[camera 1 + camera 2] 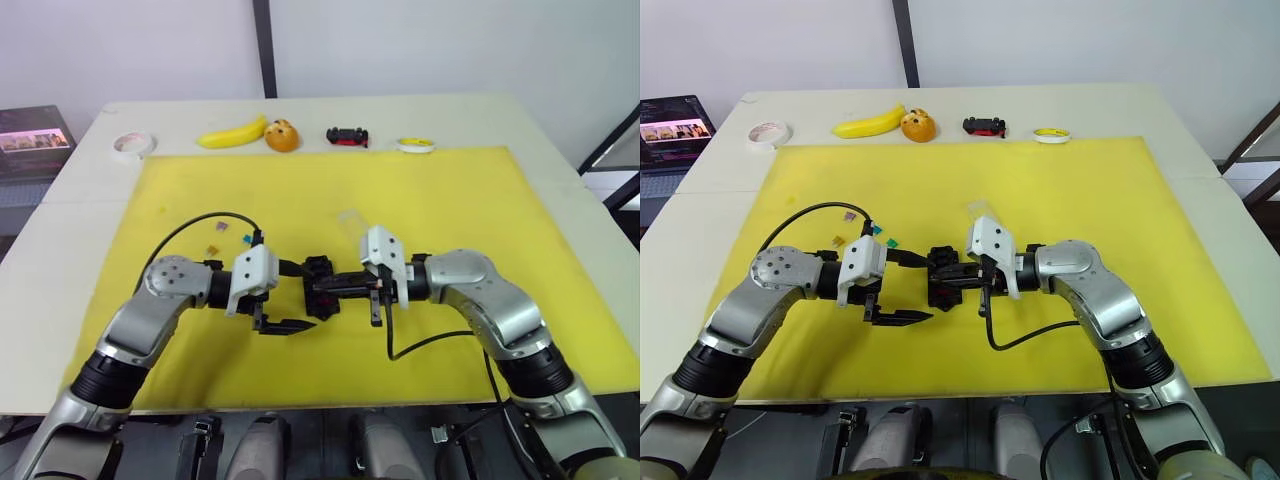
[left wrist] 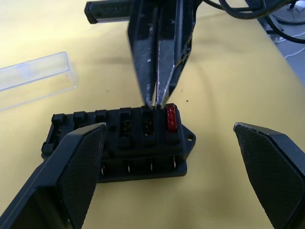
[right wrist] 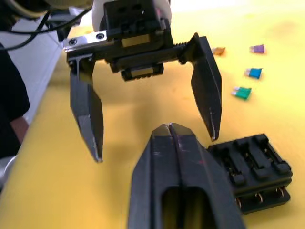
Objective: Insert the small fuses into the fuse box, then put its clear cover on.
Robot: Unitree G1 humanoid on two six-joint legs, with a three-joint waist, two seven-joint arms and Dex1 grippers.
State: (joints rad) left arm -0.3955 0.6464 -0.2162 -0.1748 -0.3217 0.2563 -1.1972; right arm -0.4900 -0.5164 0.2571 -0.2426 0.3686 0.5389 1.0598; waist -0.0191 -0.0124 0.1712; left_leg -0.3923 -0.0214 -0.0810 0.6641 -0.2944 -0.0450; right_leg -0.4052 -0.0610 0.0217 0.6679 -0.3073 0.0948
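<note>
The fuse box (image 2: 119,143) lay on the yellow mat (image 1: 450,220) in the middle of the table (image 1: 560,140), and everything else is placed from it. One red fuse (image 2: 171,118) sat in an end slot of its upper row; the other slots that could be seen looked empty.

The right gripper (image 2: 155,98) stood directly over the fuse box, its fingers (image 3: 167,157) pressed together, with the tips at the slot just beside the red fuse. Whether anything was pinched between them could not be told.

The left gripper (image 3: 155,138) was on the robot's left of the fuse box, its fingers (image 3: 206,86) spread wide apart and holding nothing. One fingertip was close to the fuse box's edge; the other was well away from it.

The clear cover (image 2: 33,78) lay on the mat just beyond the fuse box, apart from it.

Four loose fuses lay on the mat beyond the left gripper, away from the fuse box: an orange one (image 3: 218,50), a purple one (image 3: 257,48), a blue one (image 3: 253,72) and a green one (image 3: 242,92).

Far beyond the fuse box, along the table's back edge, were a tape roll (image 1: 132,144), a banana (image 1: 232,133), an orange fruit (image 1: 282,135), a toy car (image 1: 347,136) and a small yellow-and-white ring (image 1: 415,144).
</note>
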